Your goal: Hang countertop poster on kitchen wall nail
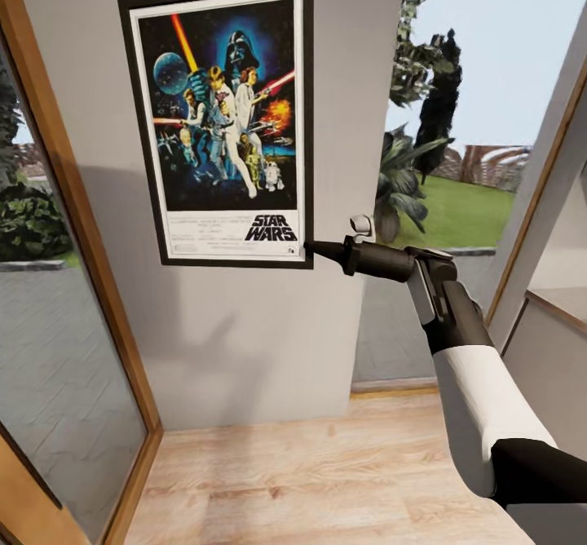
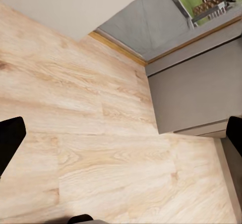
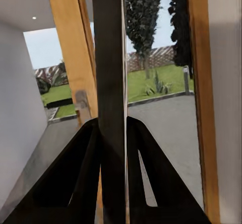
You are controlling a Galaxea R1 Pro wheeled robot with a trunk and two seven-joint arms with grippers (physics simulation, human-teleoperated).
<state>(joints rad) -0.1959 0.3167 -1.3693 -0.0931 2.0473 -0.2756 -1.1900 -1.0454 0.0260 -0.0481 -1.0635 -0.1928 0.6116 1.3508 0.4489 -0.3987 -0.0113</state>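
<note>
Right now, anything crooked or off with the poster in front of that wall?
Nothing stands out. The poster is held in the air in front of the grey wall, its frame square to the wall's edges and undamaged. The right pincer is clamped on its lower right corner; the right wrist view shows the frame's edge between the fingers.

Your right arm reaches out level, its gripper (image 1: 310,246) clamped on the lower right corner of the poster (image 1: 222,117).

Grey wall (image 1: 244,341), wooden floor (image 1: 326,480)
</note>
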